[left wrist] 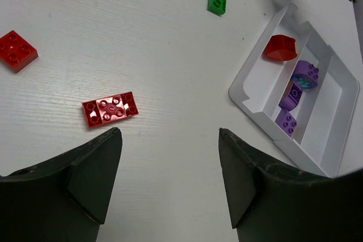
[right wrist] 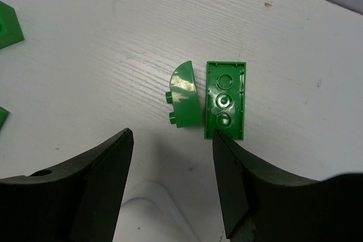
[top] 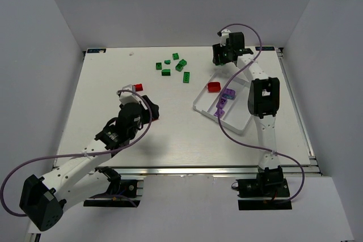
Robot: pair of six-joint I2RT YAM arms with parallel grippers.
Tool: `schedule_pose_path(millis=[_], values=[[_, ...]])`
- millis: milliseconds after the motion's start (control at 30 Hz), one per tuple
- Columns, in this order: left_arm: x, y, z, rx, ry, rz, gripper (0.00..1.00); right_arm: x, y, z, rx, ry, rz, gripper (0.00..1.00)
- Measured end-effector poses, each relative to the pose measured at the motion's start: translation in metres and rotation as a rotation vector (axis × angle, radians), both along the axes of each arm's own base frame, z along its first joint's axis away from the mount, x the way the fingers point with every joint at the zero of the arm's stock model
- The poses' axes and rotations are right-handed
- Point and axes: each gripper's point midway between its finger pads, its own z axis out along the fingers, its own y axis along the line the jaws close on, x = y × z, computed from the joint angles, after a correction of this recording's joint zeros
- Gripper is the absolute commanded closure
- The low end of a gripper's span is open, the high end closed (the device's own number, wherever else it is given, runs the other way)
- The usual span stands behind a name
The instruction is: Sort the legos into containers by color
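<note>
No readable text or labels.

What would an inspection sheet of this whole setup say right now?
Surface: white table, no spills seen.
Job's things: white tray holds one red brick in an end compartment and purple bricks in the middle one, with the third empty; green bricks and red bricks lie loose on the table.
Clutter: nothing seen.
Grippers: left gripper above loose red bricks, right gripper above green bricks; both sets of jaws open, holding nothing.
Cables: purple cables loop along both arms.
Surroundings: plain grey walls on three sides.
</note>
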Motion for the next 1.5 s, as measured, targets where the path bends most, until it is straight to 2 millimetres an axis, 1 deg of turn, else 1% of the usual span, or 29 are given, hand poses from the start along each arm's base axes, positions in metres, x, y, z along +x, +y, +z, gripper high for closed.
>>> schedule_pose_path(millis=[167, 367, 567, 667, 700, 767, 800, 867, 900, 1100, 1233, 1333, 1400, 1433, 1500], values=[[-0.001, 0.003, -0.004, 0.000, 0.011, 0.016, 0.21, 0.007, -0.002, -0.009, -0.016, -0.011, -0.007, 0.38], [-0.001, 0.005, -0.005, 0.000, 0.015, 0.028, 0.21, 0.012, 0.003, -0.015, -0.022, -0.027, 0.000, 0.40], [-0.001, 0.005, -0.004, -0.004, 0.015, 0.034, 0.21, 0.015, 0.006, -0.034, -0.035, -0.020, 0.005, 0.42], [-0.001, 0.006, -0.004, -0.005, 0.015, 0.038, 0.20, 0.014, 0.006, -0.040, -0.044, -0.014, 0.004, 0.44], [-0.001, 0.006, -0.004, -0.006, 0.015, 0.039, 0.20, 0.015, 0.005, -0.039, -0.048, -0.019, 0.003, 0.48], [-0.001, 0.006, -0.004, -0.006, 0.015, 0.041, 0.20, 0.016, 0.005, -0.038, -0.051, -0.023, 0.002, 0.54], [-0.001, 0.006, -0.005, -0.006, 0.016, 0.041, 0.20, 0.016, 0.005, -0.037, -0.051, -0.026, 0.003, 0.59], [-0.001, 0.006, -0.006, -0.004, 0.019, 0.043, 0.20, 0.018, 0.005, -0.036, -0.055, -0.037, 0.005, 0.66], [-0.001, 0.006, -0.006, -0.003, 0.021, 0.043, 0.20, 0.019, 0.005, -0.035, -0.054, -0.039, 0.004, 0.72], [-0.001, 0.006, -0.008, 0.000, 0.027, 0.044, 0.20, 0.019, 0.009, -0.034, -0.049, -0.048, 0.031, 0.89], [-0.001, 0.006, -0.008, -0.001, 0.025, 0.044, 0.20, 0.015, 0.016, -0.033, -0.024, -0.043, 0.071, 0.95], [-0.001, 0.007, -0.006, -0.004, 0.021, 0.043, 0.20, 0.008, 0.022, -0.029, 0.006, -0.032, 0.105, 1.00], [-0.001, 0.006, -0.003, -0.011, 0.012, 0.043, 0.20, -0.002, 0.026, -0.020, 0.031, -0.014, 0.124, 1.00], [-0.001, 0.006, -0.002, -0.014, 0.008, 0.043, 0.20, -0.008, 0.028, -0.013, 0.044, -0.008, 0.135, 1.00], [0.000, 0.006, 0.001, -0.020, -0.001, 0.042, 0.20, -0.023, 0.031, 0.010, 0.073, -0.009, 0.165, 1.00]])
